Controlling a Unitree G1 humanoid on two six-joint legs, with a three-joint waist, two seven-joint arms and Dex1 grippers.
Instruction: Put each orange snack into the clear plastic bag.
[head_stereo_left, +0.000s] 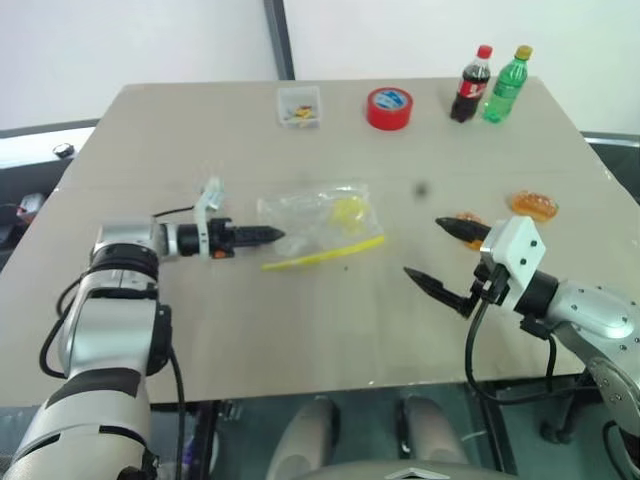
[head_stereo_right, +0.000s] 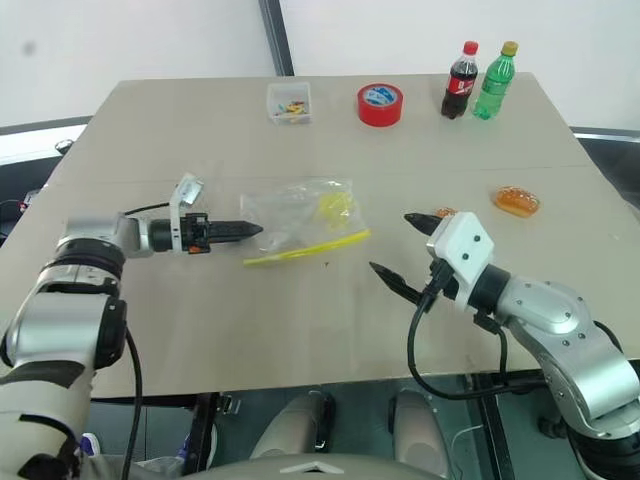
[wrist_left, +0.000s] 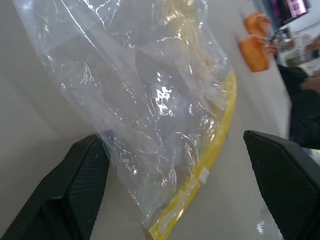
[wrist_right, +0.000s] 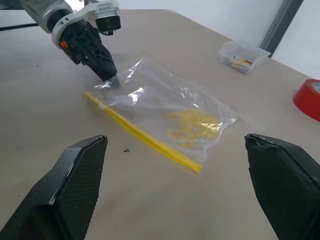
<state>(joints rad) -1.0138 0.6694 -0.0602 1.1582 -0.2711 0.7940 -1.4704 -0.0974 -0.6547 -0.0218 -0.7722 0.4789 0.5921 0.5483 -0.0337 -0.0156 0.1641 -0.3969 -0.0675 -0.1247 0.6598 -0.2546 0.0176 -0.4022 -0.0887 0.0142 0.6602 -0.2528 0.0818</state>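
The clear plastic bag (head_stereo_left: 320, 218) lies flat at mid-table, its yellow seal strip (head_stereo_left: 322, 253) along the near edge. My left gripper (head_stereo_left: 268, 236) is open and level, with the bag's left corner (wrist_left: 150, 100) between its fingers (wrist_left: 80, 180). My right gripper (head_stereo_left: 428, 250) is open and empty, off the bag's right end and pointing toward it. One orange snack (head_stereo_left: 533, 205) lies on the table to the right. A second orange snack (head_stereo_left: 468, 218) sits just behind my right gripper's far finger, partly hidden by it.
At the back of the table stand a small clear box (head_stereo_left: 299, 105) of coloured bits, a red tape roll (head_stereo_left: 389, 108), a cola bottle (head_stereo_left: 471, 85) and a green bottle (head_stereo_left: 506, 85). The table's front edge (head_stereo_left: 330, 385) runs just below both arms.
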